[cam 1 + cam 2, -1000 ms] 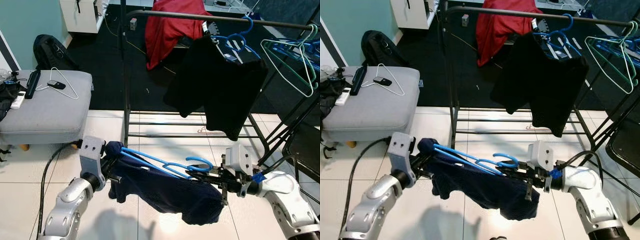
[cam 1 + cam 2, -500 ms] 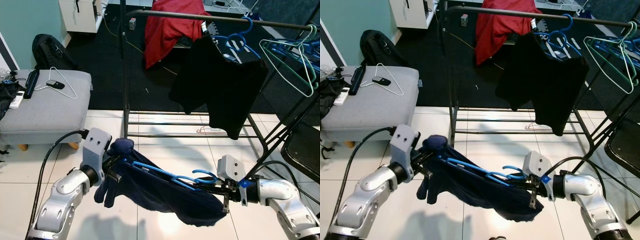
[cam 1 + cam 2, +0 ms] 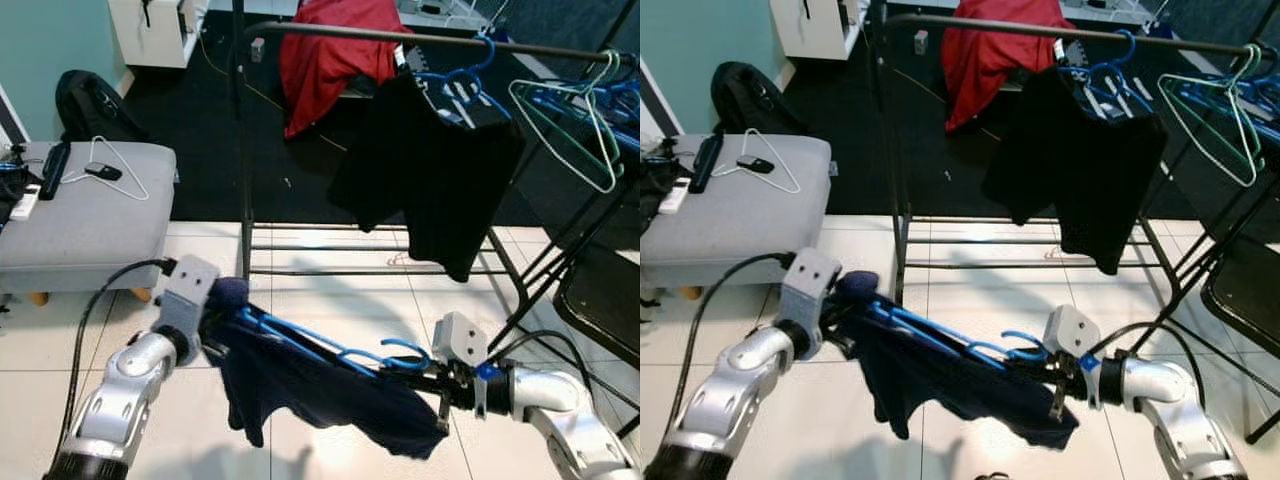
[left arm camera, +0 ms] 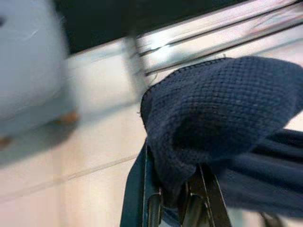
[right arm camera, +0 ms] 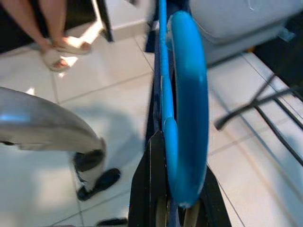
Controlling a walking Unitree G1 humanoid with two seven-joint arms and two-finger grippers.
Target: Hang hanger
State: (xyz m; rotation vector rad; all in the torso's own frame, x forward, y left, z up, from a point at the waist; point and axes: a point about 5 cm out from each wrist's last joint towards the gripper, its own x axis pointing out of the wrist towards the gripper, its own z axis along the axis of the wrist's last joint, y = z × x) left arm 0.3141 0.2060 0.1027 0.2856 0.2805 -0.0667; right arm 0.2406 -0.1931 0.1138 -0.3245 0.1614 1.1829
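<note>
Since earlier frame, navy garment (image 3: 320,385) is hung lower, one end drooped further. Blue hanger (image 3: 320,345) is held low over tiled floor (image 3: 970,290), below clothes rack (image 3: 400,38). Left gripper (image 3: 215,335) clamped on garment-covered end; right gripper (image 3: 432,378) clamped at hook.

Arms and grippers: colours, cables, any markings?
Both arms are glossy silver with grey boxy wrist modules. The left gripper and right gripper have long black fingers. A black cable runs to the left wrist; blue tape and black cabling wrap the right.
</note>
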